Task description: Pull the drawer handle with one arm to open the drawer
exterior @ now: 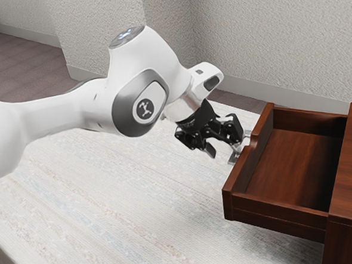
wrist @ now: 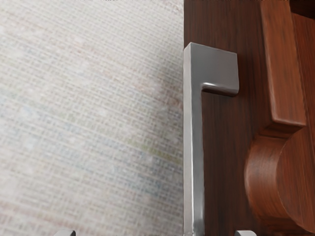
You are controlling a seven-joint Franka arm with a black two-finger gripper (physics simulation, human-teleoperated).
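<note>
Standing pulled out of its cabinet [exterior: 347, 178], the drawer [exterior: 287, 166] is seen in the exterior view, the end effector [exterior: 226, 144] at its front. In the wrist view, its handle [wrist: 193, 147] is shown ungripped between wide-spread fingertips [wrist: 64, 232].

Bright, even, diffuse light; faint shadow on the rug [wrist: 74, 147] beside the faintly glossy handle [wrist: 193, 147].
</note>
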